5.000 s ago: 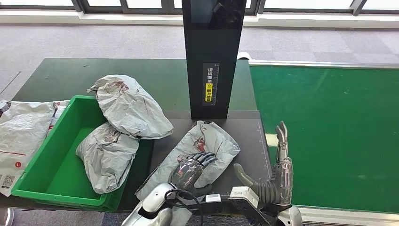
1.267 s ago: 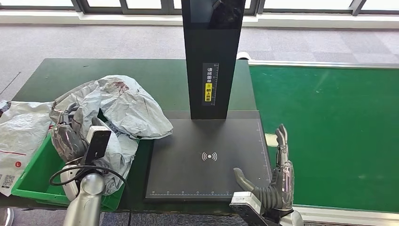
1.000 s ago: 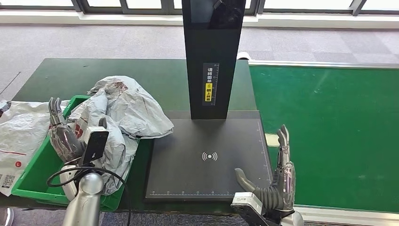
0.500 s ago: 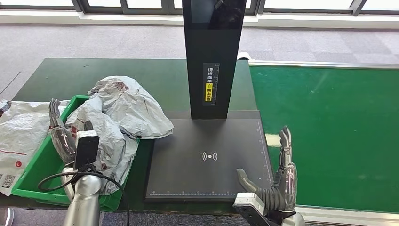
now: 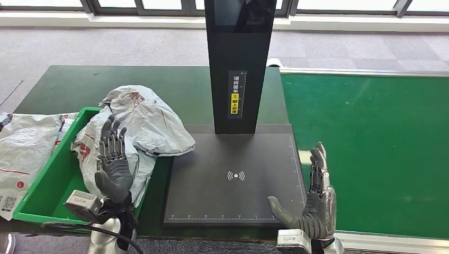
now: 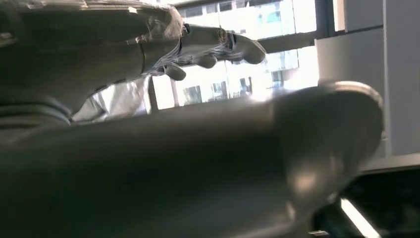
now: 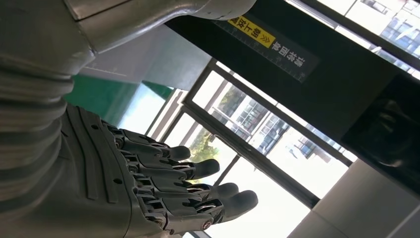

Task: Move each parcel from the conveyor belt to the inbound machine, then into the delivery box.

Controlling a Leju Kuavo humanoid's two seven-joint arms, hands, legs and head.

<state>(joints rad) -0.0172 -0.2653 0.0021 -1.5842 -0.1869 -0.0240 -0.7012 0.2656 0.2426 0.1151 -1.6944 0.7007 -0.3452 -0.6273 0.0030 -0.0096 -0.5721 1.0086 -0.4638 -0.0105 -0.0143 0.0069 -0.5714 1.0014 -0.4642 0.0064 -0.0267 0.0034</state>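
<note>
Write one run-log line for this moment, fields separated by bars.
left hand: open, above green box | right hand: open | scan pad: bare | grey parcels: in box | conveyor belt: no parcel visible

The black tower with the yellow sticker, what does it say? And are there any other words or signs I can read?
Sticker on the black tower: white and yellow characters, "请将面单朝上放置" (place the waybill face up).
Scanner pad: a white wireless-wave sign, no words.
White parcel beside the green box: a red "L" in a circle; its small square code is too small to read.
</note>
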